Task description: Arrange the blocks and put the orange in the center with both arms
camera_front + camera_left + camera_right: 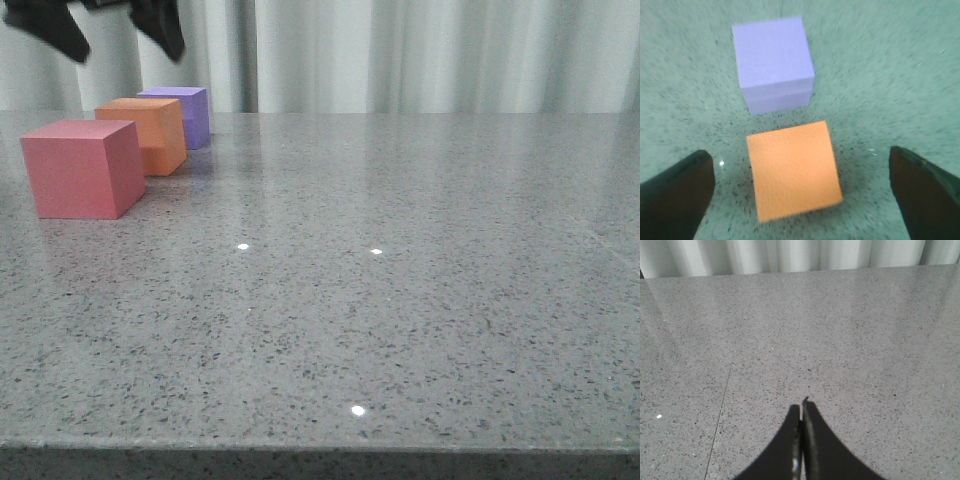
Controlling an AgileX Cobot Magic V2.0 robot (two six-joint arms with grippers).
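Note:
Three cubes stand in a row at the table's far left: a red-pink cube (82, 167) nearest, the orange cube (148, 133) behind it, the purple cube (183, 113) farthest. My left gripper (118, 38) hangs open high above the orange and purple cubes, holding nothing. In the left wrist view the orange cube (793, 169) lies between the wide-apart fingers (675, 196), not touched, with the purple cube (773, 62) just beyond it. My right gripper (801, 410) is shut and empty over bare table, out of the front view.
The grey speckled table (400, 300) reaches to a white curtain (430, 50) at the back. Its front edge (320, 450) runs along the bottom of the front view.

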